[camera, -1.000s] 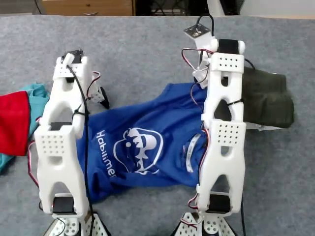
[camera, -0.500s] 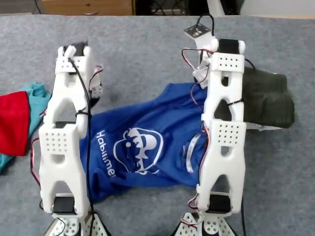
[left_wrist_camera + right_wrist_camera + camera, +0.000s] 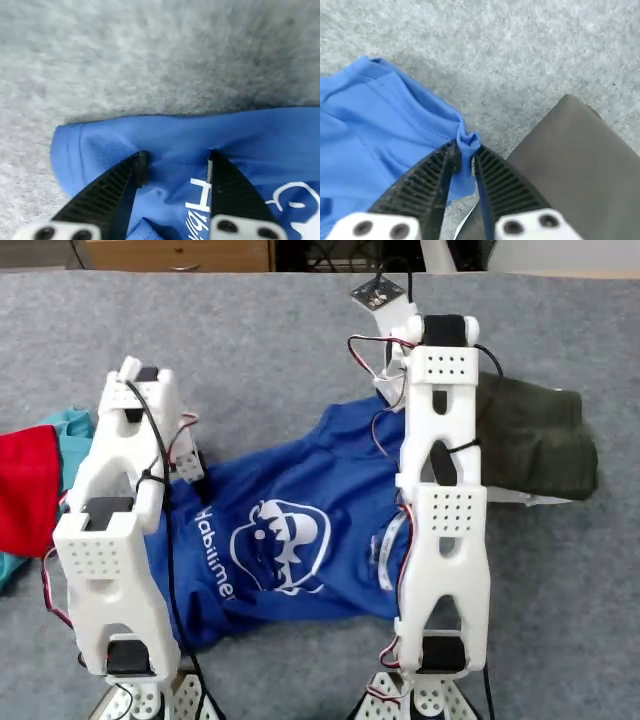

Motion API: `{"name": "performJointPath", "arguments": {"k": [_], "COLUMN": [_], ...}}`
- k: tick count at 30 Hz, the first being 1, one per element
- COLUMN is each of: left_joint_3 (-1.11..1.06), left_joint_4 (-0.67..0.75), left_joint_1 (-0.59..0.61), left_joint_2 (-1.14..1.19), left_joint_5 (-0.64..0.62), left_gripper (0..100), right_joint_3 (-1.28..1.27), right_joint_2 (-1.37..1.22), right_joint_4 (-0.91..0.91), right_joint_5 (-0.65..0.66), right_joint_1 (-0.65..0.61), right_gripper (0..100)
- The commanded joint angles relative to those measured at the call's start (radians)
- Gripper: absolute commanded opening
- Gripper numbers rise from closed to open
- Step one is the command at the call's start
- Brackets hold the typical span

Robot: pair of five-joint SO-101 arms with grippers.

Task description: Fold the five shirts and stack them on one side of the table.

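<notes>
Two arms over a blue shirt [image 3: 300,465] spread on the grey tabletop [image 3: 280,350].
Right fingers [image 3: 427,180] pinch a fold of its edge; left fingers [image 3: 115,190] stand parted, tips pressing cloth near one corner.

spread shirt [image 3: 300,480] at table [image 3: 270,340] centre, folded shirt [image 3: 540,445] right, 2 heaped shirts [image 3: 30,490] left

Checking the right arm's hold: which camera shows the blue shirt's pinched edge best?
The right wrist view: the right gripper's fingers are shut on a bunched bit of the blue shirt. In the high view the right arm covers that edge. The left wrist view has the shirt's other end, between the left gripper's open fingers.
</notes>
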State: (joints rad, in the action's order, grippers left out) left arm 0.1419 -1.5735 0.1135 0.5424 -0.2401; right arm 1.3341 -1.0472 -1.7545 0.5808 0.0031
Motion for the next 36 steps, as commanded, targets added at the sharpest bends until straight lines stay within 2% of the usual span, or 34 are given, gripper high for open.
{"name": "performJointPath", "arguments": {"k": [1,5,7,11,15,18,21,25,28,31,36], "left_joint_3": [-0.062,0.010,0.085,0.308,0.591,0.713,0.690,0.539,0.421,0.311,0.176], "left_joint_4": [0.060,0.110,0.106,0.104,0.051,0.048,0.051,-0.005,-0.068,-0.097,-0.091], "left_joint_1": [-0.041,-0.047,-0.045,-0.021,0.015,0.044,0.051,0.021,-0.021,-0.028,0.005], "left_joint_2": [-0.064,-0.064,-0.057,-0.064,-0.055,-0.052,-0.049,-0.012,0.031,0.074,0.109], "left_joint_5": [-0.012,-0.008,0.018,0.040,0.020,-0.029,-0.034,-0.014,0.060,0.071,0.077], "left_gripper": [20,2,5,3,3,3,3,4,16,25,26], "right_joint_3": [0.042,0.042,0.045,0.050,0.050,0.050,0.050,0.050,0.051,0.073,-0.013], "right_joint_2": [0.004,0.005,0.005,0.010,0.010,0.010,0.010,0.010,0.012,0.012,0.030], "right_joint_4": [-0.006,-0.006,-0.006,-0.008,-0.008,-0.008,-0.008,-0.008,-0.008,-0.011,-0.014], "right_joint_5": [0.006,0.005,0.002,0.002,0.002,0.002,0.002,0.006,0.008,0.008,0.146], "right_joint_1": [-0.012,-0.011,-0.011,-0.009,-0.009,-0.009,-0.009,0.012,0.040,0.060,0.114], "right_gripper": [1.5,1.5,1.5,1.5,1.5,1.5,1.5,1.5,1.5,1.5,1.5]}}
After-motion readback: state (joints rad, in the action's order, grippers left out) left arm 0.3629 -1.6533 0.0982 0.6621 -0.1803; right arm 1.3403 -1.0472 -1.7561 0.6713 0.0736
